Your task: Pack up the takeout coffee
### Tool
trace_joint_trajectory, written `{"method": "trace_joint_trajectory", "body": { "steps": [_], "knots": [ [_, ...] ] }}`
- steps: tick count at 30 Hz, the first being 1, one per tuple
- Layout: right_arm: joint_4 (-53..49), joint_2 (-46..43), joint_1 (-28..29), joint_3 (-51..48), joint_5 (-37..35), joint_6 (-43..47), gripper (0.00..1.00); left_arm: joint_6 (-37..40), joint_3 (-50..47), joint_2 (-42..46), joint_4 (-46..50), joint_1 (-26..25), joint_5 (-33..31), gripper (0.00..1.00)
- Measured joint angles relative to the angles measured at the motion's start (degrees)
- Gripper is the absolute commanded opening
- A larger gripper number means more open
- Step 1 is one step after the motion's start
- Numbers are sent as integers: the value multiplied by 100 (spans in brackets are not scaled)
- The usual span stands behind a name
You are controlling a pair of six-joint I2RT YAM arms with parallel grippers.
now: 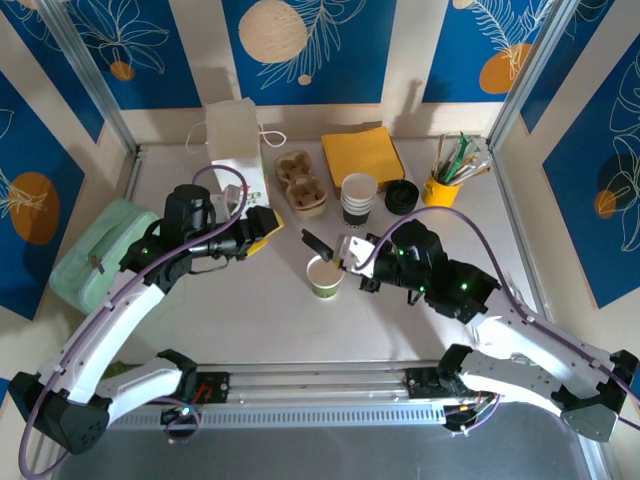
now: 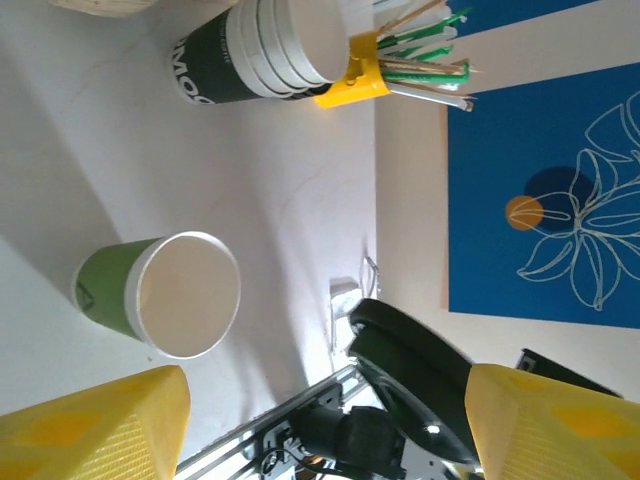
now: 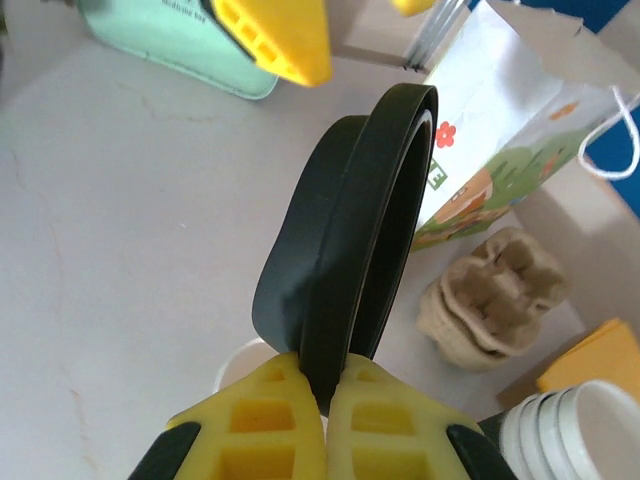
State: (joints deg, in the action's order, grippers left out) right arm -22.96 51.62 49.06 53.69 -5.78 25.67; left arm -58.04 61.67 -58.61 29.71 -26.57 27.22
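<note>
While near open cup [image 1: 325,277], lid [image 3: 350,220] (black) edge-on.

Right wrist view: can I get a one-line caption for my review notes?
Right gripper pinches a black lid edge-on close to the open cup, with the white paper bag and cardboard carrier behind.

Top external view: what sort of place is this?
Probably a mock takeout-coffee counter staged on a lab table: stacked paper cups, a cardboard cup carrier and a white paper bag.
</note>
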Motion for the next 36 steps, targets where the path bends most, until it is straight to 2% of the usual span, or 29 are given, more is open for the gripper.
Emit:
{"method": "trace_joint_trajectory", "body": {
  "steps": [4,7,15,20,27,36],
  "knots": [
    [-264,2,-269,293,319,-1187,0,120,-4,-35,122,11,-120,73],
    [-439,42,-761,520,763,-2253,0,212,-52,-79,146,11,-212,73],
    [-577,398,-2306,686,2638,-5447,0,452,-120,-92,308,22,-442,74],
    [-533,645,-2778,267,3718,-6918,0,457,-160,-166,315,22,-450,74],
    [-315,909,-2765,-417,4312,-7834,0,455,-186,-201,313,22,-463,73],
    [352,1110,-2728,-925,4371,-8150,0,457,-186,-205,313,22,-463,74]
  ]
}}
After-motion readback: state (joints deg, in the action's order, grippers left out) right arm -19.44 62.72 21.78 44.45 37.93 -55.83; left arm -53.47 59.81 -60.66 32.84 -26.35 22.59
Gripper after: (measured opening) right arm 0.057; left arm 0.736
